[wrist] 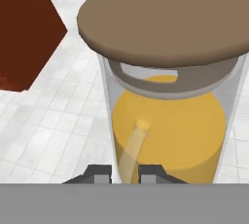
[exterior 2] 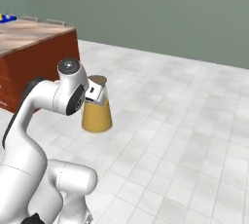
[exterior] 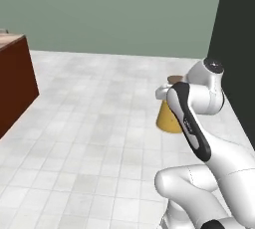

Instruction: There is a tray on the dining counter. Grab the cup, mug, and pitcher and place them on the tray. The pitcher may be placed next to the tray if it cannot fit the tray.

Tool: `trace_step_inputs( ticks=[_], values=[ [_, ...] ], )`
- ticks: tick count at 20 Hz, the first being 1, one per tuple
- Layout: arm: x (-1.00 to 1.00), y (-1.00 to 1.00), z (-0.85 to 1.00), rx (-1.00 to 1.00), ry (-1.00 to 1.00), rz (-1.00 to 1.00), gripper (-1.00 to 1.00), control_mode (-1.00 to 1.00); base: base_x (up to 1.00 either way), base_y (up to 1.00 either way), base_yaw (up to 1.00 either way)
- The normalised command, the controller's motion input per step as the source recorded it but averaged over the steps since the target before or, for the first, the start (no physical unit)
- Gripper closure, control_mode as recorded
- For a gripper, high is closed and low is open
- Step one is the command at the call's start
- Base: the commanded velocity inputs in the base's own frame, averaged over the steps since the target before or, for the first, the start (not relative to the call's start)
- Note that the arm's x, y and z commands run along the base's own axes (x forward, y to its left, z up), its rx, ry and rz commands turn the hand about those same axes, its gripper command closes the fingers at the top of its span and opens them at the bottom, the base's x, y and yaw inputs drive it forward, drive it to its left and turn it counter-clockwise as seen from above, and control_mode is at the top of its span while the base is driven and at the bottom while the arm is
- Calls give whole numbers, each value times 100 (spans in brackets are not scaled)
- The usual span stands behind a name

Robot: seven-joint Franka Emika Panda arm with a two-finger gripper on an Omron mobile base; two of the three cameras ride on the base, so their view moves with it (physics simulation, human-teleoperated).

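Clearly gripper point(wrist: 125, 173) pinches pitcher point(exterior 2: 97, 113) handle; arm hides pitcher's upper part from left base.

No writing, label, brand, number or sign can be read in any of the views. The pitcher point(wrist: 168, 121) carries no lettering on its glass (its brown lid is plain too), and the robot's white body shows no legible marking at this resolution.
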Motion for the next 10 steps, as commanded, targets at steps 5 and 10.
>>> trace_step_inputs(
  ticks=[5, 10],
  values=[
    [0, 0, 0, 0, 0, 0, 100, 100, 100, -81, 13],
    [0, 0, 0, 0, 0, 0, 100, 100, 100, -78, 13]
  ],
)
